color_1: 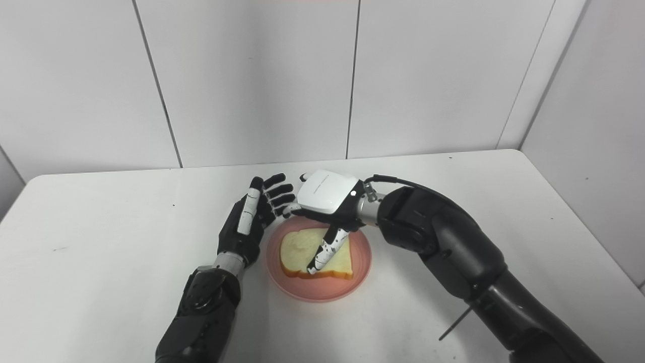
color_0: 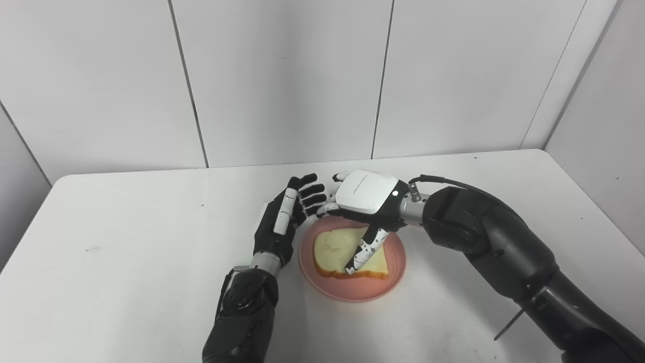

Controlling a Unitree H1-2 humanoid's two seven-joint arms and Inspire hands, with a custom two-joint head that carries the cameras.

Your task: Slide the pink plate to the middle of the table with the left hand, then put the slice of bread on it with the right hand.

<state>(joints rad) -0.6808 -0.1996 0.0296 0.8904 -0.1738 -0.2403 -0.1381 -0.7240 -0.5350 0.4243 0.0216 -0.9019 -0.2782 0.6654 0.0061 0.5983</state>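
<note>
The plate (color_0: pixel 352 290) sits near the middle of the table (color_0: pixel 126 262), and the bread (color_0: pixel 335 252) lies flat on it. So both parts of the job look nearly done; this seems to be the letting-go step.

The left hand (color_0: pixel 284 222) stands just beside the plate's left rim. Its fingers are spread and it holds nothing.

The right hand (color_0: pixel 365 201) hangs over the far side of the plate, palm down. Its fingers are loose and apart, and its thumb (color_0: pixel 365 252) reaches down onto the top of the bread. It does not seem to grip the bread, only touch it.

Next, I think the right hand needs to lift straight up, so the bread does not drag or tip off. The left hand can pull back to the left.

There is lots of bare table on both sides and behind. The table edges and the wall (color_0: pixel 282 75) are well apart from the plate.
</note>
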